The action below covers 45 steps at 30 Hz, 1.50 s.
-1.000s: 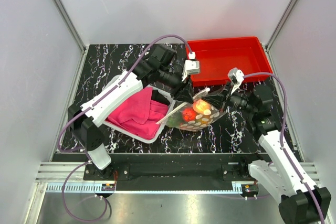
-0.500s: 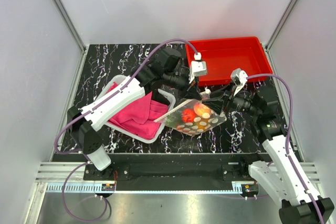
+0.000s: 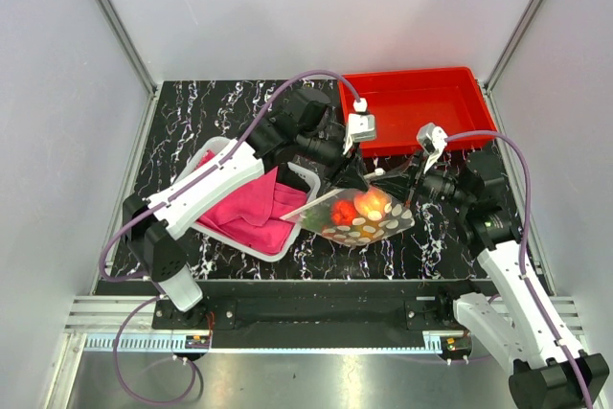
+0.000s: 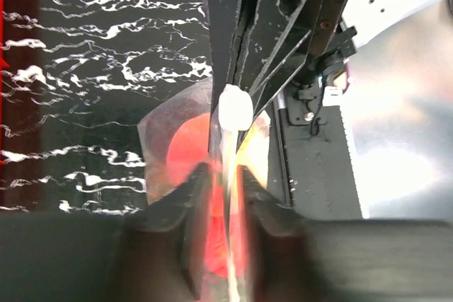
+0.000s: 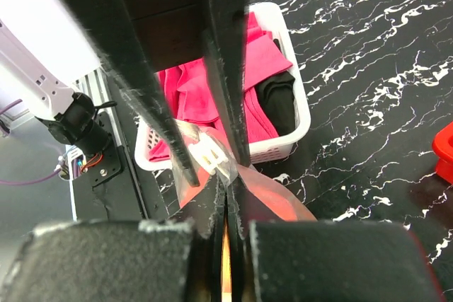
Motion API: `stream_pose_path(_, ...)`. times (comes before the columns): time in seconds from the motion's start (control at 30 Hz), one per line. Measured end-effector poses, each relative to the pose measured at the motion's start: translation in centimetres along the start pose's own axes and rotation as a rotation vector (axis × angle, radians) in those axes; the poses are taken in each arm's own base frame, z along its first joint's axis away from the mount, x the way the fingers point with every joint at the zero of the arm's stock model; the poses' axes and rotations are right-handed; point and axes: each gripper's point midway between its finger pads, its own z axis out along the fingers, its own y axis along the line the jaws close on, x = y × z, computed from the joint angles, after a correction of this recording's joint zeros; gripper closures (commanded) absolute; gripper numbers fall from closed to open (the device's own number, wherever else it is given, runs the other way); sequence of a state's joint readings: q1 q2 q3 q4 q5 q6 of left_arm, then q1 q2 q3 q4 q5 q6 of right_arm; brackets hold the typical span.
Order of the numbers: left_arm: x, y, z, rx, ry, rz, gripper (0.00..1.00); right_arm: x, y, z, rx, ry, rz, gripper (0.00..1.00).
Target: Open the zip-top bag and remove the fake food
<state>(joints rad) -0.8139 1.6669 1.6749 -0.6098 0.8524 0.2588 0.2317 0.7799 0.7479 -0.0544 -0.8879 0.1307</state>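
Note:
The zip-top bag (image 3: 359, 219) hangs in the air between both grippers, and the fake food (image 3: 368, 204) glows orange and red inside it. My right gripper (image 3: 404, 181) is shut on the bag's top edge (image 5: 225, 206), just behind the white slider (image 5: 212, 155). My left gripper (image 3: 351, 175) straddles the same zip edge (image 4: 226, 196). Its fingers (image 4: 190, 199) stand a narrow gap apart and do not pinch the film. The slider (image 4: 234, 107) sits just beyond the left fingertips, at the right gripper's tips.
A white mesh basket (image 3: 226, 233) with pink cloth (image 3: 251, 200) stands under the left arm, touching the bag's lower left corner. A red tray (image 3: 418, 107) lies at the back right. The black marbled tabletop (image 3: 436, 237) shows below the bag.
The left gripper moved right along the bag's top edge towards the right gripper, then came back a little. The bag stays held up and now tilts slightly more to the right.

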Motion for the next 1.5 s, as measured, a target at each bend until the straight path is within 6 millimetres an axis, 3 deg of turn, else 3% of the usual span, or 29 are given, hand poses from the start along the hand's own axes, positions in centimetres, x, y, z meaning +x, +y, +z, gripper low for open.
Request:
stream_pose_path(0.03,0.0,0.0,0.0,0.0,-0.001,-0.001,0.49,0.0,0.0,0.0,0.0,-0.001,-0.001,1.0)
stream_pose_path(0.07,-0.1,0.0,-0.1,-0.002,-0.003,-0.001,0.34,-0.1,0.1,0.0,0.0,-0.002,-0.002,1.0)
stream_pose_path(0.13,-0.4,-0.1,-0.2,-0.006,-0.009,0.008,0.16,-0.1,0.1,-0.1,-0.001,-0.004,-0.004,1.0)
stream_pose_path(0.3,-1.7,-0.4,-0.7,-0.03,-0.042,0.02,0.21,-0.1,0.3,-0.1,-0.013,-0.001,-0.003,1.0)
stream_pose_path(0.47,-2.8,0.1,-1.0,-0.072,-0.074,0.021,0.45,0.0,0.4,-0.1,-0.017,0.002,-0.001,1.0)
stream_pose_path(0.7,-3.4,0.7,-0.7,-0.127,-0.1,0.016,0.47,0.1,0.5,-0.1,-0.02,0.004,0.001,1.0)
stream_pose_path(0.8,-3.3,0.4,-0.2,-0.13,-0.097,0.013,0.53,0.2,0.5,-0.1,-0.019,0.007,0.005,1.0)
stream_pose_path(0.87,-3.2,0.2,0.1,-0.129,-0.095,0.011,0.52,0.2,0.4,-0.1,-0.019,0.008,0.007,1.0)
stream_pose_path(0.9,-3.2,0.1,0.1,-0.128,-0.095,0.013,0.45,0.2,0.4,-0.1,-0.018,0.009,0.008,1.0)
stream_pose_path(1.03,-3.4,0.0,0.4,-0.128,-0.103,0.022,0.31,0.4,0.4,-0.1,-0.018,0.014,0.013,1.0)
stream_pose_path(1.1,-3.4,-0.1,0.5,-0.131,-0.107,0.021,0.32,0.4,0.4,-0.1,-0.017,0.014,0.014,1.0)
stream_pose_path(1.13,-3.4,-0.1,0.5,-0.135,-0.108,0.021,0.42,0.4,0.4,-0.1,-0.017,0.014,0.014,1.0)
stream_pose_path(1.23,-3.5,-0.3,0.3,-0.143,-0.116,0.025,0.59,0.4,0.4,-0.1,-0.017,0.015,0.015,1.0)
stream_pose_path(1.4,-4.1,-0.5,0.1,-0.151,-0.131,0.034,0.75,0.4,0.4,-0.1,-0.017,0.015,0.015,1.0)
stream_pose_path(1.47,-4.0,-0.5,0.1,-0.152,-0.13,0.032,0.95,0.4,0.4,-0.1,-0.017,0.015,0.015,1.0)
stream_pose_path(1.5,-4.0,-0.5,0.1,-0.151,-0.13,0.032,1.0,0.4,0.4,-0.1,-0.017,0.015,0.015,1.0)
